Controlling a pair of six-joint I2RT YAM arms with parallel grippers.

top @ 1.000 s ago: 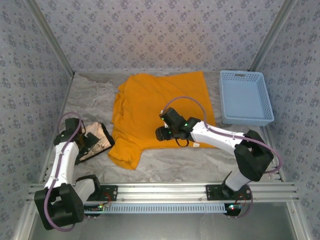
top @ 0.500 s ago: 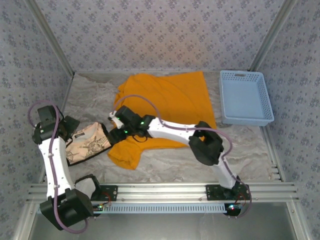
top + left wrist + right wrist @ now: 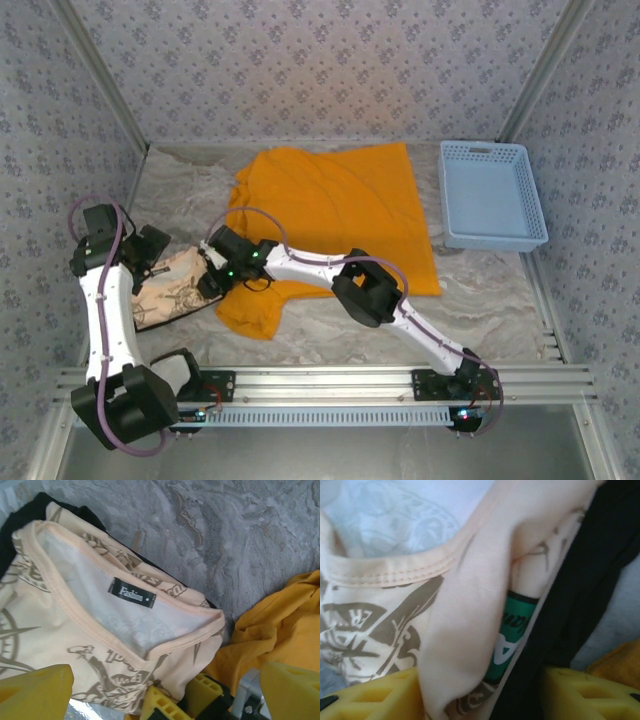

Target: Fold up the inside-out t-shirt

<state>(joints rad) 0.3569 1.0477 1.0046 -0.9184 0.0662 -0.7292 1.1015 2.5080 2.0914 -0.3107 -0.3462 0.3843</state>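
Left wrist view: the left gripper [image 3: 165,680] is hanging with its yellow fingers [image 3: 35,692] spread wide and nothing between them, looking down on the beige cloth [image 3: 75,605]. The right gripper [image 3: 480,680] is reaching across the table to that same cloth. A soft fold of the beige fabric and its black edge [image 3: 600,570] are lying between the right gripper's ribbed yellow fingers [image 3: 375,695], which are standing apart. Whether they are pinching the fold I cannot tell.

The inside-out t-shirt [image 3: 340,210] is lying spread and rumpled in the middle of the table, just beside the right gripper on its right and well clear of the left gripper. Its lower left corner is bunching up near the beige cloth, and the right arm is stretching over its near edge. It is a plain orange-yellow knit, soft and creased.

The beige cloth is showing a stitched neckband [image 3: 90,630], a pale inner face and brown line drawings with lettering too broken to read. A small black label [image 3: 132,592] inside the neck is reading "Fashion". From the right wrist, a green tag [image 3: 505,645] is peeking out under the fold, showing a large pale "A".

A grey, marbled, wrinkled sheet [image 3: 480,300] is covering the table. A light blue perforated plastic basket [image 3: 490,200] is sitting at the far right, near the t-shirt's right edge.
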